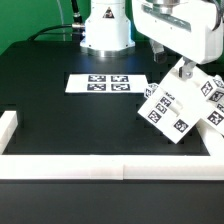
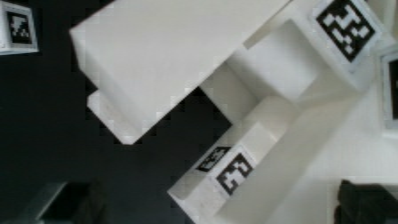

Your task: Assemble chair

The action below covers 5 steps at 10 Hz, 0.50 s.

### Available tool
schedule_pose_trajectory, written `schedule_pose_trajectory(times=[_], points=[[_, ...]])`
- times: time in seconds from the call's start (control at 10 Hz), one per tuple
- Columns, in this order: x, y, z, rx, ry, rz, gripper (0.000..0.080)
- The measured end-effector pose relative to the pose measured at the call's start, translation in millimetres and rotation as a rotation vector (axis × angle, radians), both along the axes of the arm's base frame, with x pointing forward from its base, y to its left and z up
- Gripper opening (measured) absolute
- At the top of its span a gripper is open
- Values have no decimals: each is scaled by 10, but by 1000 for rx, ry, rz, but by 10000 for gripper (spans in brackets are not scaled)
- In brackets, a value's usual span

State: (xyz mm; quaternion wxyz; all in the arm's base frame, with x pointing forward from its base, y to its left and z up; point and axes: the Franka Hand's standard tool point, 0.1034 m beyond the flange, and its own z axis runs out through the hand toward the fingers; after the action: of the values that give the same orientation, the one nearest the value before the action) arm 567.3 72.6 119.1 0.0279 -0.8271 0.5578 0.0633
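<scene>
The chair [image 1: 176, 104] sits askew on the black surface [image 1: 60, 115] at the exterior view's right, beside the marker board [image 1: 110, 83] and close to a white border rail [image 1: 212, 140]. The gripper [image 1: 168, 58] hovers right above it, released, jaws spread wide, grasping nothing.

The Panda arm [image 1: 180, 28] was smooth white with rounded housings and dark seams; its white cylindrical base [image 1: 106, 30] had black cables [image 1: 60, 32] running to it.

Bright, even light washes out the white chair [image 2: 169, 60]; wrist view is softly blurred.
</scene>
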Motion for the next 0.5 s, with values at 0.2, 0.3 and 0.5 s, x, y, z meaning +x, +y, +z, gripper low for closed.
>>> schedule_pose_trajectory(times=[0.2,0.3,0.5], points=[[-1,-56,-14,-1,-2,12,650],[2,-109,-28,-5,-3,14,650],[-21,-199,-113,-18,-26,30,650]])
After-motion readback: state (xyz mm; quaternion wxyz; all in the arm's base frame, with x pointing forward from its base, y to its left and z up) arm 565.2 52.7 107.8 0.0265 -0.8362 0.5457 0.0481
